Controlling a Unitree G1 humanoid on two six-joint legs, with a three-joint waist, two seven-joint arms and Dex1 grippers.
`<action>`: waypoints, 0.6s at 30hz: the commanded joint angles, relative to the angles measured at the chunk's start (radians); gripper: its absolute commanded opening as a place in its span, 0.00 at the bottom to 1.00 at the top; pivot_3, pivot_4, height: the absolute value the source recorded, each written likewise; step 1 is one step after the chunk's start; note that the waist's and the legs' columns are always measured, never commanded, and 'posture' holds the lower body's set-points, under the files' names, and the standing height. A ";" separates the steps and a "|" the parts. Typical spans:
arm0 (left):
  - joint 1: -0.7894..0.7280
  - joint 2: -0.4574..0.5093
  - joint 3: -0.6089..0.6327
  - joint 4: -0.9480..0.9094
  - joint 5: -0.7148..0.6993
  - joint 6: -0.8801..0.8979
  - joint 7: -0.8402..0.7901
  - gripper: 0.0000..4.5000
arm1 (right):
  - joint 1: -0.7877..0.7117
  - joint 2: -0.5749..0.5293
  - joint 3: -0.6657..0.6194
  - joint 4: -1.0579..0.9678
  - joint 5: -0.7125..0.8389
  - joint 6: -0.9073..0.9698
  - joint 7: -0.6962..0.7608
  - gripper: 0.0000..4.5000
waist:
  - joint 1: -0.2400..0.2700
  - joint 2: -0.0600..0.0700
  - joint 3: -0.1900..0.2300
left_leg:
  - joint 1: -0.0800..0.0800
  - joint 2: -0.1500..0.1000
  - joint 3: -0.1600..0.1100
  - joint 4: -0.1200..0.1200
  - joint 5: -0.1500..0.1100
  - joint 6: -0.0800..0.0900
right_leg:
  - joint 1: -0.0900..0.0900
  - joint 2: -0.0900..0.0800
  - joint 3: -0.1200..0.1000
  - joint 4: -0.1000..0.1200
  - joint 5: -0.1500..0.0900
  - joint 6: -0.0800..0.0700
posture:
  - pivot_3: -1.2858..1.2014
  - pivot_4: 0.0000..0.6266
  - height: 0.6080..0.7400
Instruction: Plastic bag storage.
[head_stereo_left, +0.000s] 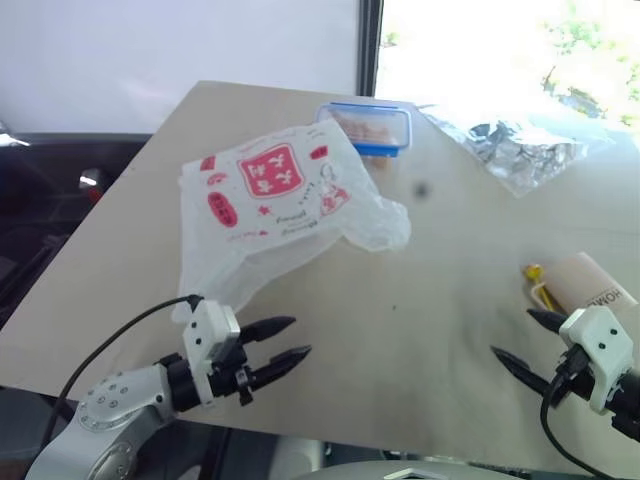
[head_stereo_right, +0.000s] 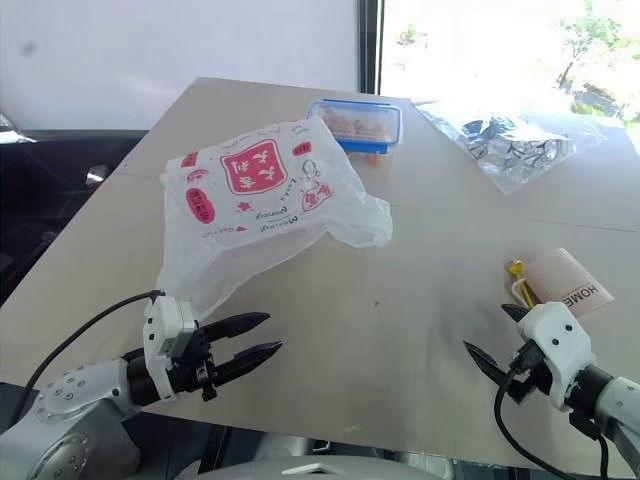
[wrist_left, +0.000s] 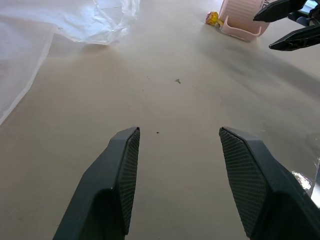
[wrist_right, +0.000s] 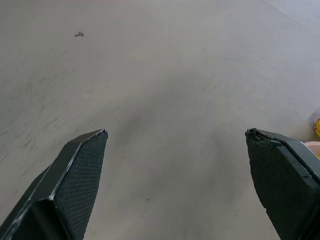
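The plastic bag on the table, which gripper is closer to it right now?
Left. The left gripper hovers open just off the plastic bag's near edge; the right gripper is open far across the table.

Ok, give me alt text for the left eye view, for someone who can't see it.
A crumpled translucent white plastic bag with red print lies on a tan table, both open black-fingered grippers, left and right, empty near its front edge. Behind sit a blue-rimmed clear food box and crinkled silvery wrap.
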 joint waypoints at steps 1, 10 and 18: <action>-0.051 0.003 0.014 -0.017 -0.030 0.006 0.015 0.59 | -0.009 0.001 -0.024 -0.023 0.037 -0.041 0.026 1.00 | 0.000 0.000 0.000 | 0.000 0.000 0.000 0.000 0.000 0.000 | 0.000 0.000 0.000 0.000 0.000 0.000 | 0.52 0.24 1.00; -0.200 -0.059 0.035 0.042 -0.018 -0.015 0.107 0.59 | -0.027 0.044 -0.106 -0.025 0.172 -0.230 0.159 1.00 | 0.001 0.000 0.000 | -0.001 0.000 -0.001 0.000 0.000 0.001 | 0.000 0.001 -0.001 0.000 0.001 0.002 | 0.52 0.24 1.00; -0.263 -0.041 -0.047 0.059 0.258 -0.106 0.225 0.59 | 0.098 -0.005 -0.321 0.045 0.333 -0.352 0.440 1.00 | 0.003 0.000 0.000 | 0.000 -0.001 -0.001 0.000 -0.001 0.002 | 0.001 0.001 -0.001 -0.001 0.002 0.003 | 0.52 0.24 1.00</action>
